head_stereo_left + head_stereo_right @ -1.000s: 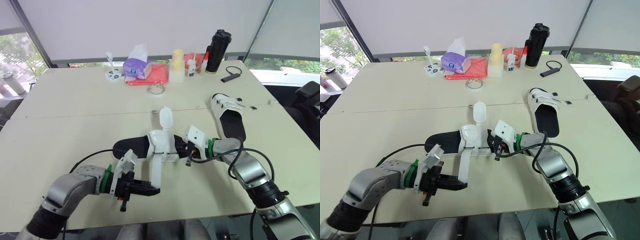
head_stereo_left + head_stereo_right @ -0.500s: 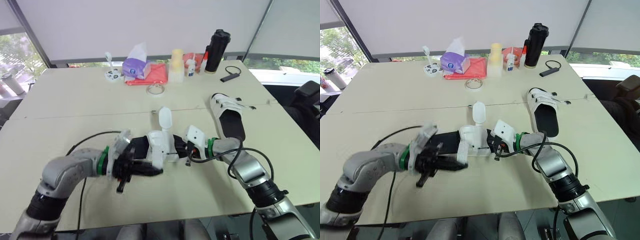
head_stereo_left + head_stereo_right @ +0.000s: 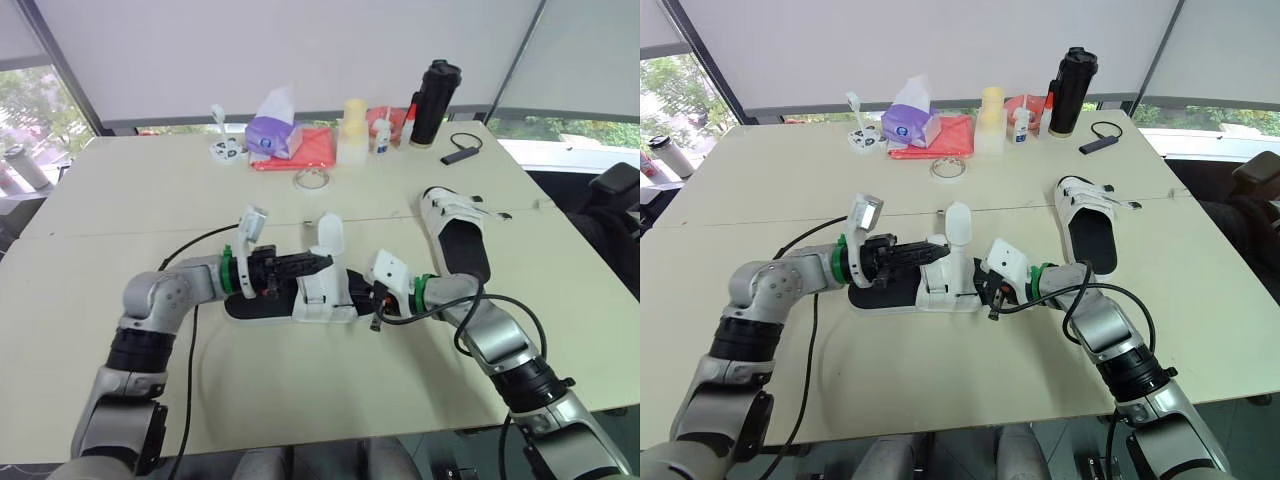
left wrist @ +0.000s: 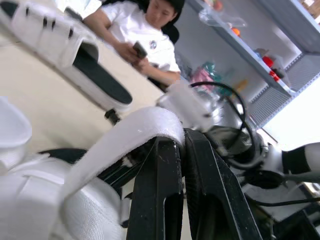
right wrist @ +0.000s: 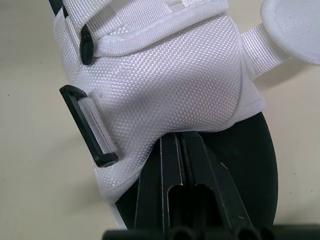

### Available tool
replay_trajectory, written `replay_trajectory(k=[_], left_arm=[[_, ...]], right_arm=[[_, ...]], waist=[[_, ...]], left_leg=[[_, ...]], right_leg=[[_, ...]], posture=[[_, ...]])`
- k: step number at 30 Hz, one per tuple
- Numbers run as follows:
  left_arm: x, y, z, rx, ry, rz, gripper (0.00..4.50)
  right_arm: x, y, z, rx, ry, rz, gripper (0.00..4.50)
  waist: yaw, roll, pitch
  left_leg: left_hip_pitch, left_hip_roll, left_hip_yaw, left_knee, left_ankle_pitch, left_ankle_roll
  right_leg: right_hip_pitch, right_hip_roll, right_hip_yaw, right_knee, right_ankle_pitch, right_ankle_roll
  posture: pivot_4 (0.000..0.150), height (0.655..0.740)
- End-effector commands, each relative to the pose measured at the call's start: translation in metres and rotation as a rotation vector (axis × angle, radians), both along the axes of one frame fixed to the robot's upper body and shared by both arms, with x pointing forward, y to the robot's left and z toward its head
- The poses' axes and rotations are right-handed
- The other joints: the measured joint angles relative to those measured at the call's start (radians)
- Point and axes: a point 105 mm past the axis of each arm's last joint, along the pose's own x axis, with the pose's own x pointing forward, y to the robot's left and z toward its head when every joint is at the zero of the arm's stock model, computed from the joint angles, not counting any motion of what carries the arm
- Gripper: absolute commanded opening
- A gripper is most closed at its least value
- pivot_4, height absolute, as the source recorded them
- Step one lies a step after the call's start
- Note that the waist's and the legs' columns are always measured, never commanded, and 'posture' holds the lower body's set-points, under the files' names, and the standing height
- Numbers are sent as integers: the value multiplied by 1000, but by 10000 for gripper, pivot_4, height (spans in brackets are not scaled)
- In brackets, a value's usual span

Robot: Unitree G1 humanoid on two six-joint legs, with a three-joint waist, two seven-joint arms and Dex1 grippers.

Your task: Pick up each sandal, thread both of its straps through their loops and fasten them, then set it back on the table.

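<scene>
The sandal (image 3: 300,302) lies in the middle of the bench (image 3: 120,200), its upper clenched by the right end effector (image 5: 179,138) from 3 o'clock. Its loose strap (image 4: 125,142), grasped in the left end effector (image 3: 322,262), has been swung from 6 o'clock up over the upper, so fastening is judged under way.

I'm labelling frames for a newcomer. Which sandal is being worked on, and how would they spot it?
On the beige table, look at the near middle, between the arms. There lies the black-soled sandal with white straps, one strap pinched by the left gripper, the right gripper holding its right-hand end. The second sandal, farther right, has no gripper on it.
</scene>
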Motion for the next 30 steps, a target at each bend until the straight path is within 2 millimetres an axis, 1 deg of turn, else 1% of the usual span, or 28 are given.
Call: replay_trajectory(k=[1,3,5,7,9,12,15,18,21,23,25,27,30], left_arm=[[14,-2,8,-40,3,40,10227],[22,-1,11,-64,-8,80,18236],[32,1,15,-76,-29,140,27920],[42,6,17,-85,-61,211,27920],[47,9,18,-90,-79,251,27920],[50,14,19,-93,-94,279,27920],[50,21,25,-100,-118,296,27920],[50,34,28,-72,-133,321,27920],[52,48,20,6,-135,360,27920],[49,54,15,29,-103,363,27920],[46,59,5,69,-59,377,27920],[41,59,-2,78,-24,371,27920],[42,53,-11,57,75,389,27920]], right_arm=[[-2,-3,-18,-40,55,-25,0],[-2,-4,-18,-39,54,-28,0],[-3,-4,-18,-39,55,-31,0],[-3,-5,-18,-38,56,-33,0],[-3,-5,-18,-38,56,-34,0],[-4,-5,-18,-38,57,-35,0],[-4,-4,-18,-36,58,-35,0],[-3,-4,-18,-37,58,-34,0],[-3,-4,-18,-39,57,-33,0],[-3,-4,-18,-39,57,-34,0],[-4,-5,-19,-40,57,-33,0],[-4,-5,-19,-40,57,-33,0],[-4,-4,-19,-39,57,-32,0]], waist=[[-1,0,0],[-1,0,0],[-1,0,0],[-1,0,0],[-1,0,0],[-1,0,0],[-1,0,0],[-2,0,0],[-3,0,0],[-2,0,0],[-2,0,0],[-2,0,0],[1,0,0]], left_leg=[[0,0,-1,0,0,0],[0,0,-1,0,0,0],[0,0,-1,0,0,0],[0,0,-1,0,0,0],[0,0,-1,0,0,0],[0,0,-1,0,0,0],[0,0,-1,0,0,0],[0,0,-1,0,0,0],[0,0,-1,0,0,0],[0,0,-1,0,0,0],[0,0,-1,0,0,0],[0,0,-1,0,0,0],[0,0,-2,0,0,0]], right_leg=[[0,0,0,0,0,0],[0,0,0,0,0,0],[-1,0,0,0,0,1],[-1,0,0,0,0,1],[0,0,0,0,0,1],[0,0,0,0,2,3],[0,0,0,0,2,3],[0,0,0,0,2,3],[-1,0,0,1,2,3],[-1,0,0,1,2,3],[0,0,0,1,2,3],[0,0,0,1,2,3],[0,0,-1,1,1,3]], posture=[[1500,7296],[1500,7296],[1500,7296],[1500,7296],[1500,7296],[1500,7296],[1500,7296],[1500,7296],[1500,7296],[1500,7296],[1500,7296],[1500,7296],[1500,7296]])
